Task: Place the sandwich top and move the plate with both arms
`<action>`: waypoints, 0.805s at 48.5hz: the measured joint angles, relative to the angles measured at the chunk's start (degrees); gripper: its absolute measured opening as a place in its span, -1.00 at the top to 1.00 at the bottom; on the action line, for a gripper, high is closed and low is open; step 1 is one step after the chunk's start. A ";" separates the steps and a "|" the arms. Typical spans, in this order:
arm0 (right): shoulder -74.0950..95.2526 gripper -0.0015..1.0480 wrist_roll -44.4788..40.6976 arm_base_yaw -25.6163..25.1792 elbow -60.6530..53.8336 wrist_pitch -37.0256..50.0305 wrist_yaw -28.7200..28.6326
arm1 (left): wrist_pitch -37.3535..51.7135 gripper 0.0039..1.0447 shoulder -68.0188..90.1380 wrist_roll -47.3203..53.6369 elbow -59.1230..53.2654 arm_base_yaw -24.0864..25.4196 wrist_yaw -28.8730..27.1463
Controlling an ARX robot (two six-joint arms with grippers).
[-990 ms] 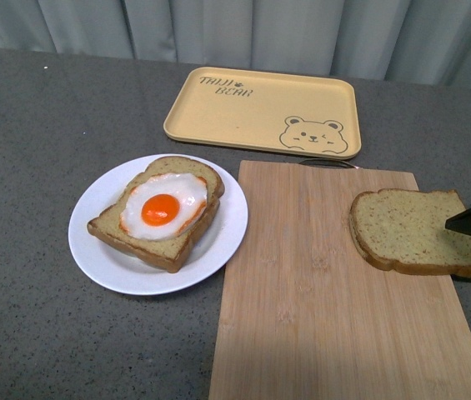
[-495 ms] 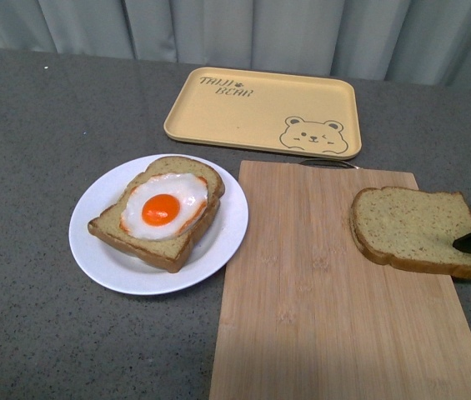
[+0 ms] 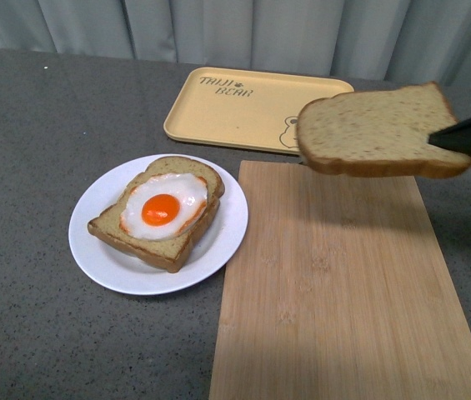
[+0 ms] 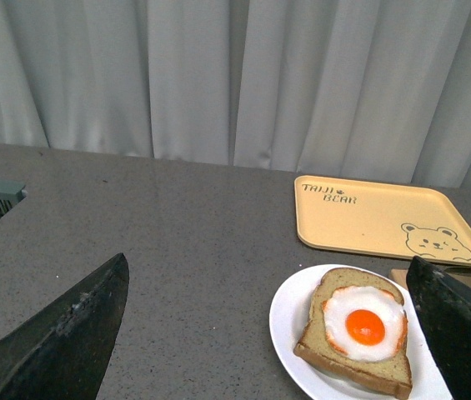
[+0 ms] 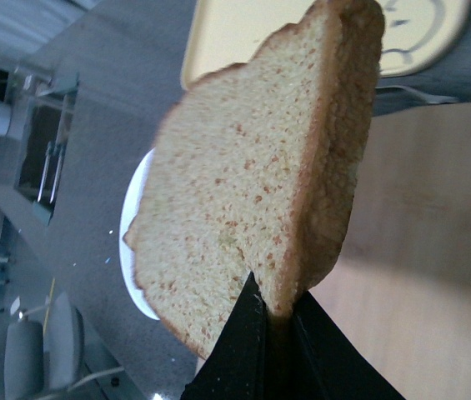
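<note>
Brown square bread slice (image 3: pixel 373 132) hides half the rectangular yellow tray (image 3: pixel 243 108)'s bear; we see only our black right gripper (image 3: pixel 437 138)'s tip, clamped on its crust, slice jutting beyond the tips above the wooden board (image 3: pixel 335 283).

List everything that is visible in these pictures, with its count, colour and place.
table: one, grey.
curtain: pale grey, behind the table.
cutting board: one, light wood, on the table.
tray: one, yellow with bear drawing, behind the cutting board.
plate: one, white, on the table, left of the cutting board.
bread slice with fried egg: one, brown, on the plate.
sandwich top: one, brown, in the air above the cutting board's far part.
right gripper: one, black, shut on the sandwich top's edge.
left gripper: one, black, open, empty.
</note>
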 joint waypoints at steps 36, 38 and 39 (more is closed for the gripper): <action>23.67 0.95 -11.06 21.51 29.99 -15.28 -4.79 | 0.00 -0.88 0.00 0.02 0.00 0.00 0.00; 25.35 0.95 -11.04 21.99 32.17 -15.96 -4.81 | 0.00 -0.88 0.00 0.00 0.00 0.00 0.00; 25.57 0.95 -11.04 22.08 32.48 -16.02 -4.83 | 0.00 -0.88 0.00 0.00 0.00 0.00 0.00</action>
